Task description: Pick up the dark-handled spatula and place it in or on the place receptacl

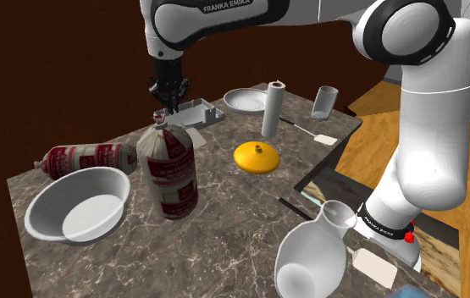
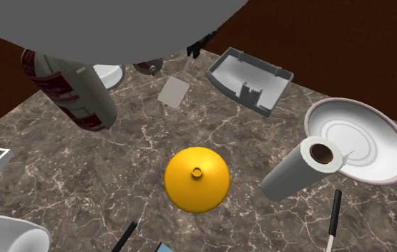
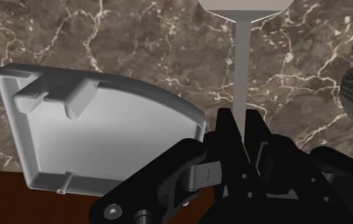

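The jaws of the gripper (image 3: 243, 118) are squeezed on the thin stem of the spatula (image 3: 242, 63), just beside the grey tray (image 3: 105, 137); it looks light, stiff and maybe slippery, so grip it near the handle.

Spatula (image 3: 241, 63) beside tray (image 3: 105, 127) (tray on table (image 3: 73, 38))

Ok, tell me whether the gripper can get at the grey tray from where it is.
Probably yes. The gripper, shut on the spatula, hangs right beside the grey tray, with nothing standing between them, and the tray's inside looks bare.
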`<state>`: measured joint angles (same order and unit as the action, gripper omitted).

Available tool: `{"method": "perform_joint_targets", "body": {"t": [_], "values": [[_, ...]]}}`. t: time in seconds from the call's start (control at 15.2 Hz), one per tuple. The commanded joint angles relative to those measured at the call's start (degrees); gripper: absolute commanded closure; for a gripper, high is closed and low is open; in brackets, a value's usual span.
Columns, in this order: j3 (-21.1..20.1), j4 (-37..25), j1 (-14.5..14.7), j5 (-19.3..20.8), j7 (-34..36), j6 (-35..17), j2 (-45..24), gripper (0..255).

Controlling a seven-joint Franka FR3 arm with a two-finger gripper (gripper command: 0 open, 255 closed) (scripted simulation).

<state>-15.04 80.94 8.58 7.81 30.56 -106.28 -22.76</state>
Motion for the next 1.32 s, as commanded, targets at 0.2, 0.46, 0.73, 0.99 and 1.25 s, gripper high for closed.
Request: {"method": "perform_joint_targets", "body": {"t": [0.2,0.46,0.73,0.99,1.25], "values": [[-0.1,-3.6,0.3,-0.1,-0.1,3.5,0.0,255],[1.2,-10.0,-2.2,0.0,-4.5,6.0,-3.8,255],[2.4,-19.2,-4.3,0.2,-8.8,9.6,-9.2,255],[3.6,-34.2,-5.6,0.6,-13.1,15.9,-17.8,255],[3.8,-34.5,-6.4,0.6,-14.1,14.7,-19.2,255]]}}
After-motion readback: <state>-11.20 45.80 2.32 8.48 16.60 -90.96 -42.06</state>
